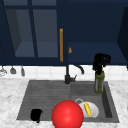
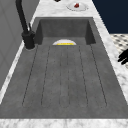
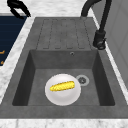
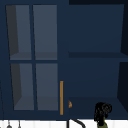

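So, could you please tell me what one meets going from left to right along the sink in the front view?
Left hand → red ball → white plate holding the corn cob → green bottle gripped by the right hand.

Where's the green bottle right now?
In the front view the bottle is on the right, held up above the sink by the right hand, just right of the tap and behind the plate with corn.

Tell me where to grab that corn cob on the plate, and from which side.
Pinch the corn cob across its middle, coming straight down from above. It lies flat on the white plate in the deep sink basin, whose walls likely block any sideways approach.
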Motion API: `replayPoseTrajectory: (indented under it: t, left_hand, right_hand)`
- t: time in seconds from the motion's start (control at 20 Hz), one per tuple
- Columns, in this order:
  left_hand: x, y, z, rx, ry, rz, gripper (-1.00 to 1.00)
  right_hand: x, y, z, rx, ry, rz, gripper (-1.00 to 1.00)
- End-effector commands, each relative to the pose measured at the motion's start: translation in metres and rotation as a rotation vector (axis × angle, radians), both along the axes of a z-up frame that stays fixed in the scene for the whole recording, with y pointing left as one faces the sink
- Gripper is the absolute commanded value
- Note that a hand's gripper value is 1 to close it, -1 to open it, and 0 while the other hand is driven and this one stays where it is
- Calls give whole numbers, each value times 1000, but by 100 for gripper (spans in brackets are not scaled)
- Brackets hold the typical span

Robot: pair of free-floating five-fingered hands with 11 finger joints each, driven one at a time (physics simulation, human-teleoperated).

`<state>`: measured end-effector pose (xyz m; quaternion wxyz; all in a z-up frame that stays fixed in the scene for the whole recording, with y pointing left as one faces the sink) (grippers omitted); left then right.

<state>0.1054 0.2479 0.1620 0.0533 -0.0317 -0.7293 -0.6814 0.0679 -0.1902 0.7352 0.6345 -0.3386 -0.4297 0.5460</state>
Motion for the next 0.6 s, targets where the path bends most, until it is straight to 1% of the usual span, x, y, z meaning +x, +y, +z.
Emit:
replayPoseTrajectory:
  t: [0.0, 0.1, 0.4, 0.55]
  left_hand:
    - [0, 0, 0, 0, 0, 0, 0]
    - [0, 0, 0, 0, 0, 0, 0]
    - [0, 0, 0, 0, 0, 0, 0]
    - [0, 0, 0, 0, 0, 0, 0]
  right_hand:
    - [-4, 5, 31, 0, -42, -26, 100]
    - [-5, 7, 46, -1, -39, -28, 100]
    - [-7, 27, 92, -13, -32, -47, 100]
    - [-7, 36, 114, -18, -32, -45, 100]
